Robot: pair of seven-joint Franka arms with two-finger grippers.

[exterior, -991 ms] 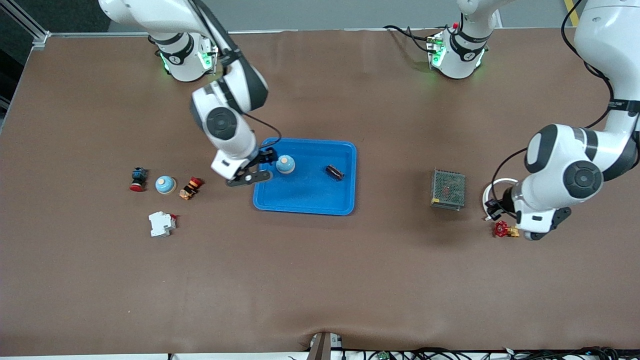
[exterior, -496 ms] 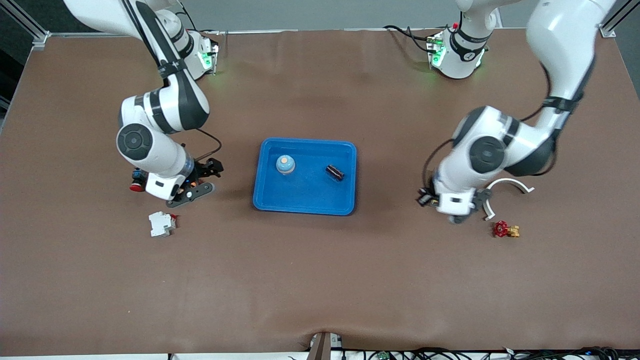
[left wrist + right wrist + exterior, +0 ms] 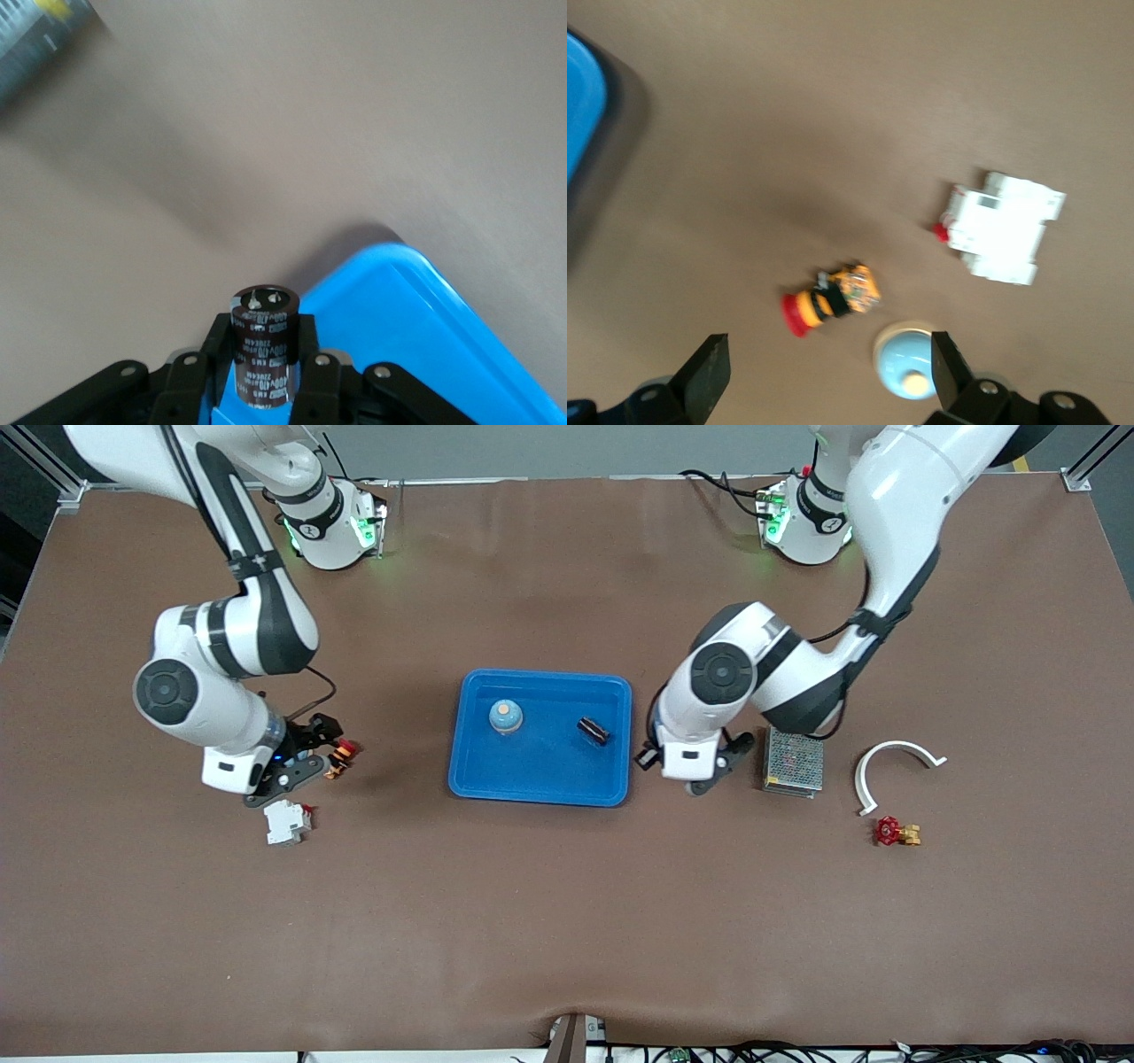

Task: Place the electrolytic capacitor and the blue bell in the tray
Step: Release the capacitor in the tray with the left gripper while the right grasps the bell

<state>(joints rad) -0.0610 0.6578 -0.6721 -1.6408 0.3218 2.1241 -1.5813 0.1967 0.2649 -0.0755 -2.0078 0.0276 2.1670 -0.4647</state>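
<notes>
A capacitor (image 3: pixel 263 345) is clamped upright by the left gripper (image 3: pixel 673 766) beside the tray (image 3: pixel 540 784), where a bell (image 3: pixel 506 716) and another capacitor (image 3: pixel 594 731) lie. The right gripper (image 3: pixel 828 367) is spread over a second bell (image 3: pixel 908 363), hidden from the front camera.

The shallow bright-blue plastic tray (image 3: pixel 541 784) held a pale-blue domed bell (image 3: pixel 505 716) and a dark cylindrical electrolytic capacitor (image 3: pixel 594 731), apart; a second such capacitor (image 3: pixel 262 343) stood clamped in the left hand (image 3: pixel 263 367).
</notes>
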